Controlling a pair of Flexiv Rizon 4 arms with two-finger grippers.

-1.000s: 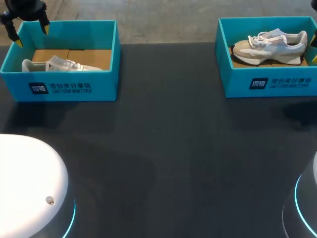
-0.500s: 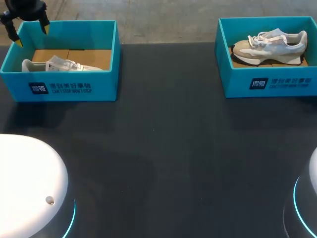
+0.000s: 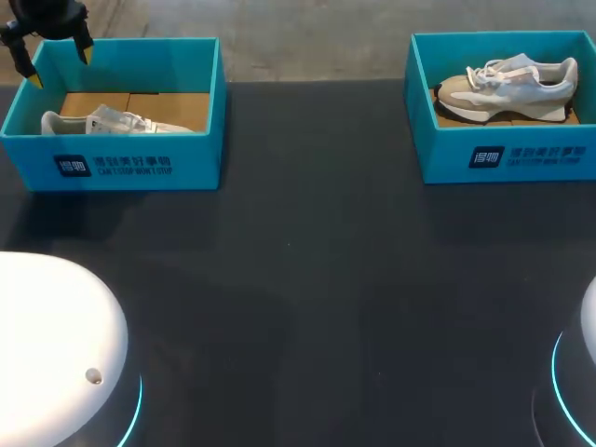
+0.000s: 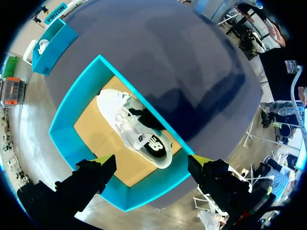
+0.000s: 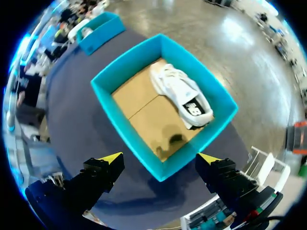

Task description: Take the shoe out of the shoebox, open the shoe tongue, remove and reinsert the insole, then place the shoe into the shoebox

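Two teal shoeboxes stand at the table's far side. The left shoebox point(image 3: 130, 163) holds a white shoe point(image 3: 102, 121) on its cardboard floor. My left gripper point(image 3: 60, 65) hangs open above that box's far left corner, nothing between its fingers. Its wrist view looks down into the left shoebox point(image 4: 64, 134), where the white shoe point(image 4: 132, 129) lies ahead of the open left gripper point(image 4: 152, 160). The right shoebox point(image 3: 521, 154) holds a beige and white shoe point(image 3: 507, 86). My right gripper point(image 5: 159, 158) is open high above the right shoebox point(image 5: 120, 120) and its shoe point(image 5: 182, 93); the head view does not show it.
The dark table point(image 3: 307, 279) spreads bare between and in front of the boxes. White arm bases with a blue light ring point(image 3: 56, 345) fill the near left and right corners. Each wrist view also catches the other box point(image 4: 53, 45) far off.
The right gripper's yellow tip has slipped out past the head view's right edge. The left gripper, both boxes and both shoes have stayed put.
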